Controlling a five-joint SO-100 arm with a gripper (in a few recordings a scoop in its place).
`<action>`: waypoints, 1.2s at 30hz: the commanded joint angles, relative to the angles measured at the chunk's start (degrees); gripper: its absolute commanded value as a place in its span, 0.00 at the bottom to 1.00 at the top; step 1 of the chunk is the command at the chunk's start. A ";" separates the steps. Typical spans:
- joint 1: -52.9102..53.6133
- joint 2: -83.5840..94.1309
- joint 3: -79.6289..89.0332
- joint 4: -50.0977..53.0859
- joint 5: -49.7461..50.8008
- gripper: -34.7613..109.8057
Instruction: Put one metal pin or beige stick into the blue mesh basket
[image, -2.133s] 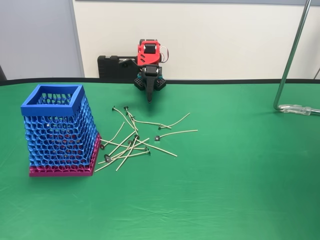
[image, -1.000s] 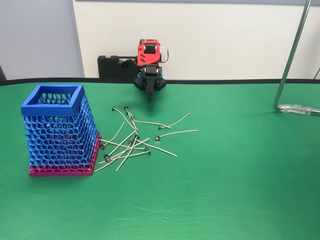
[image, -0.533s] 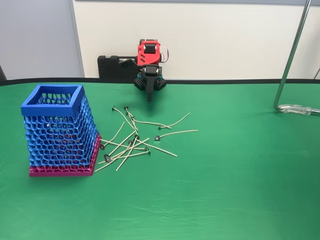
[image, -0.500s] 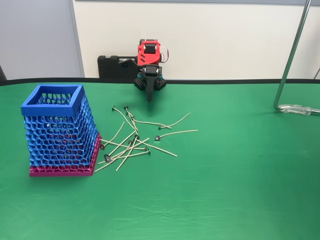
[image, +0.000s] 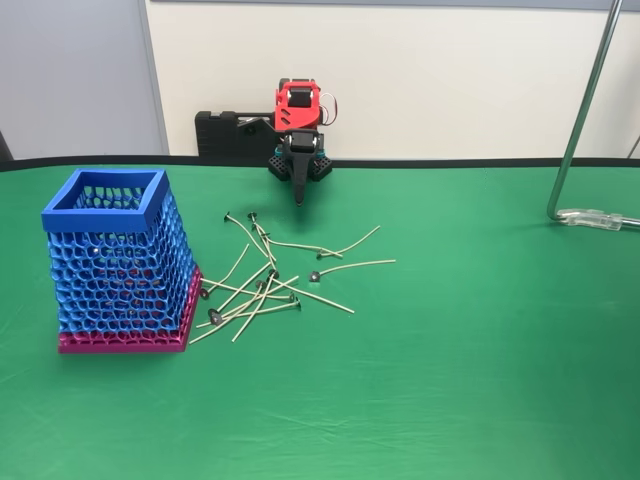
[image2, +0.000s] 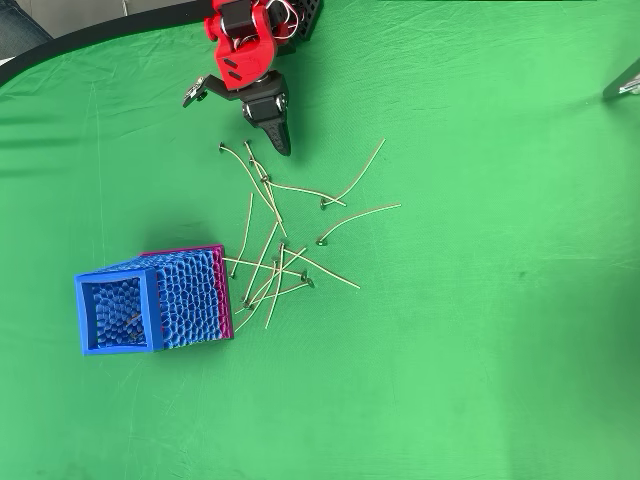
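Observation:
The blue mesh basket (image: 118, 255) (image2: 150, 302) stands upright on its magenta base at the left of the green table. To its right lies a loose pile of several thin beige sticks (image: 262, 285) (image2: 275, 250), some tipped with small metal discs. My gripper (image: 298, 197) (image2: 279, 144) hangs at the back of the table on the folded red and black arm, pointing down just behind the farthest sticks. Its fingers are together with nothing between them. It is well apart from the basket.
A metal stand (image: 585, 120) rises at the right, its clamp foot on the cloth. A black block (image: 230, 135) sits behind the arm against the wall. Open green cloth (image: 450, 380) spreads across the front and right.

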 joint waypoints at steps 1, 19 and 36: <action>-0.18 0.44 0.26 0.09 0.09 0.25; 0.70 -5.54 -2.99 -3.96 -0.53 0.25; 3.69 -36.30 -26.54 0.09 2.37 0.25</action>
